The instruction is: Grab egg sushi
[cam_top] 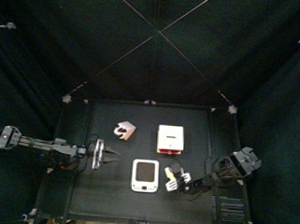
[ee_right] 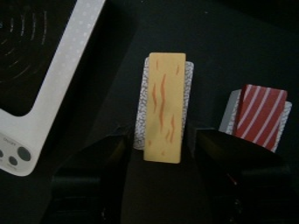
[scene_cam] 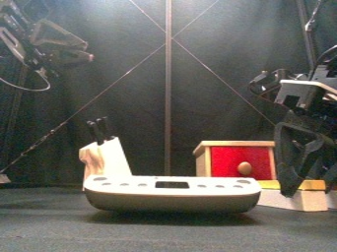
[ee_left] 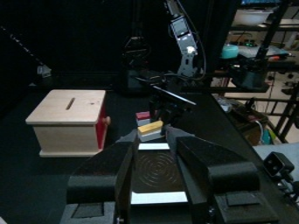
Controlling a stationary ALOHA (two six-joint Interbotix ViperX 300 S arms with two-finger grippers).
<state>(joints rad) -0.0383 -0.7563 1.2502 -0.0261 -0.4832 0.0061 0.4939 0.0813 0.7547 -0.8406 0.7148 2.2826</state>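
Note:
The egg sushi [ee_right: 166, 105] is a yellow slab with orange streaks on a white base, lying flat on the black table. My right gripper [ee_right: 167, 154] is open, its jaws on either side of the sushi's near end, without touching it as far as I can see. It also shows in the top view [cam_top: 175, 185] beside the right gripper [cam_top: 183, 187] and in the left wrist view [ee_left: 149, 130]. My left gripper [ee_left: 155, 163] is open and empty at the table's left [cam_top: 108, 156], facing a white toy cooktop.
A red-striped sushi piece [ee_right: 257, 114] lies right beside the egg sushi. The white toy cooktop sits left of both. A pale box with a red side [cam_top: 173, 139] and a wooden knife block [cam_top: 123, 131] stand farther back.

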